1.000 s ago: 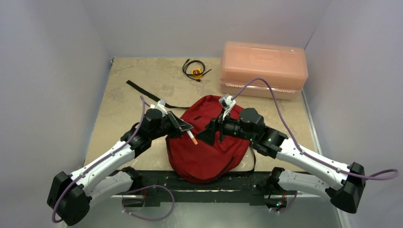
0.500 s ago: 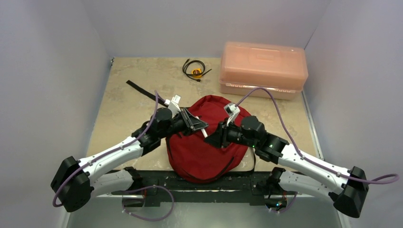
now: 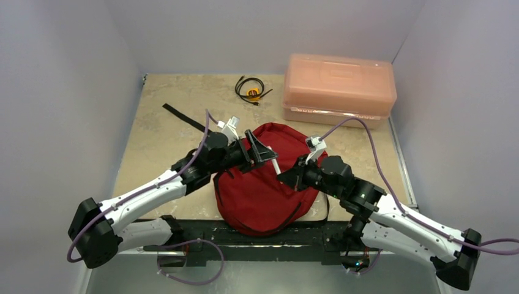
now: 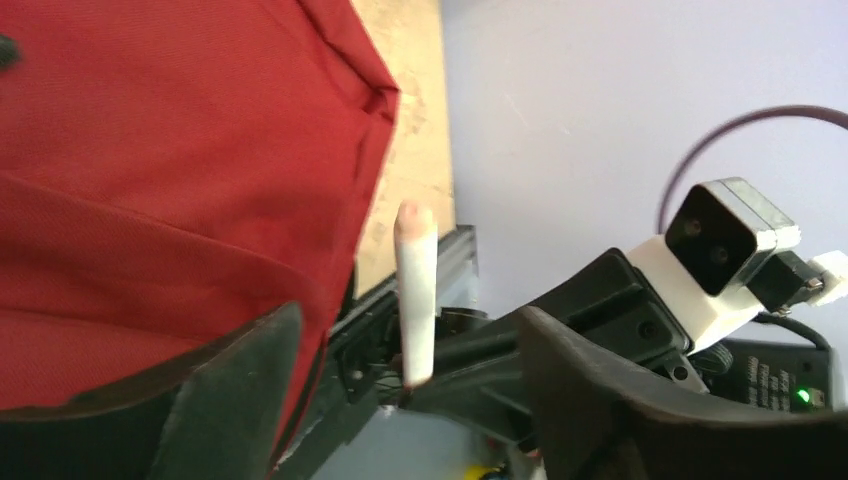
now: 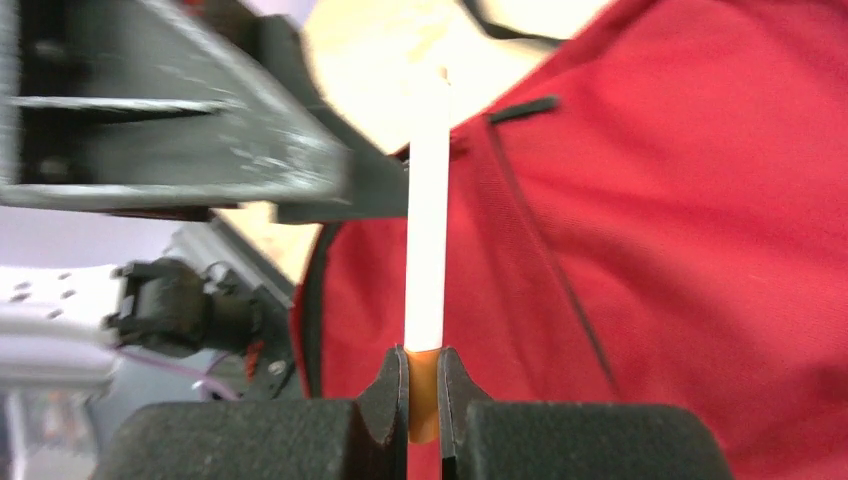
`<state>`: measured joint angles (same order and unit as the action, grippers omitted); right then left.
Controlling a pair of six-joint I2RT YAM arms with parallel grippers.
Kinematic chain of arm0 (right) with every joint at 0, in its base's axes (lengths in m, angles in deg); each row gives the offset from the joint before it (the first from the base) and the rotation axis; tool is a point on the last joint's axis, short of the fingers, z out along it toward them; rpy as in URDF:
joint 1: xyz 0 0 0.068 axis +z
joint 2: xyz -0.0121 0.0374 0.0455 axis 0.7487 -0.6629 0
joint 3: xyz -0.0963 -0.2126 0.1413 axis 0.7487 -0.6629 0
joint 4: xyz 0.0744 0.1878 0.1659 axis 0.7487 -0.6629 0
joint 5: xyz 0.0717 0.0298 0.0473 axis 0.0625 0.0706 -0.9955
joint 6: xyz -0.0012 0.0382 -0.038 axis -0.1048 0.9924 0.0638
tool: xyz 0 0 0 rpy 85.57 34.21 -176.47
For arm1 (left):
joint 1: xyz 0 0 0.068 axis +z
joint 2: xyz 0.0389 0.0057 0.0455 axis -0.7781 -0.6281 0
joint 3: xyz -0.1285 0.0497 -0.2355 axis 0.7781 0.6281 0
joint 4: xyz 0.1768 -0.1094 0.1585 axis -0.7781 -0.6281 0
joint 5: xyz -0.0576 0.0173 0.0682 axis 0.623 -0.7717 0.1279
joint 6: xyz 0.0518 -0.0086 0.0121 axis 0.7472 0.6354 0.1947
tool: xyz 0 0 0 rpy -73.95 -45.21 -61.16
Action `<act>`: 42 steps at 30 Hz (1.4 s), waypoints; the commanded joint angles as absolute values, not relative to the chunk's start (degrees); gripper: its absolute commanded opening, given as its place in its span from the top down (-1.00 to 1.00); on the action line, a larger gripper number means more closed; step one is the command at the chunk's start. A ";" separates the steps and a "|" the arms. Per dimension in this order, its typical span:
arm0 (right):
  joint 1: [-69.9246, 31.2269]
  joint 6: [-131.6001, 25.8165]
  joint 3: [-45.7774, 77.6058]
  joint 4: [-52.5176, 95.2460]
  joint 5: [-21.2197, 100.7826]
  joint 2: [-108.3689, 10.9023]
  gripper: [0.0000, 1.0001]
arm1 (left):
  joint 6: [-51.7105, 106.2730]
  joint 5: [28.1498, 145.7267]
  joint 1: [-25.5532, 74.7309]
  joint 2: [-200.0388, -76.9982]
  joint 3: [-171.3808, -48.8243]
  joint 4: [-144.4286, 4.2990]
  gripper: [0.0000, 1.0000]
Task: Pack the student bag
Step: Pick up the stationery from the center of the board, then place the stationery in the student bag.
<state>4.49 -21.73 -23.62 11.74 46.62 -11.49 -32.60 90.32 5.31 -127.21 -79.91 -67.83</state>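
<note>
From above, the dark red soft fabric backpack (image 3: 260, 196) lies beneath both pincers. The right pincer (image 3: 286, 178) is clamped on a slim white pen with an orange end (image 3: 276, 166), which points toward the left pincer (image 3: 262, 149), whose jaws stand wide. Well beyond both pincers sit a pink translucent plastic box (image 3: 338, 86) and a coiled black cable (image 3: 250, 89), neither of them packed.

At the left wrist, the left pincer (image 4: 408, 315) gapes. The pen (image 4: 415, 280) stands between its fingers, touching neither as far as we can tell, and the backpack (image 4: 150, 150) lies off to one side.

At the right wrist, the right pincer (image 5: 423, 385) pinches the pen's orange end. The pen (image 5: 428, 230) runs straight out from it over the backpack (image 5: 680, 200).

We see no open mouth on the backpack, so we judge the packing barely begun: the pen is not yet inside, and the cable probably remains.
</note>
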 commanded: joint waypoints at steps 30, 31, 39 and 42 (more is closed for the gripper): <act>4.52 -27.96 -10.51 -15.43 35.48 -21.34 1.00 | -15.85 65.46 -3.93 -151.28 -108.57 -121.28 0.09; 4.52 -27.52 -10.73 -14.49 33.99 -22.34 1.00 | -16.08 65.38 -3.93 -150.92 -107.66 -120.45 0.14; 4.52 -22.03 -9.85 -10.57 34.66 -31.89 1.00 | -16.43 64.57 -3.93 -151.00 -105.07 -117.37 0.20; 4.52 -19.25 -8.14 -9.13 42.80 -36.38 1.00 | -15.69 65.39 -3.93 -150.05 -104.59 -115.13 0.19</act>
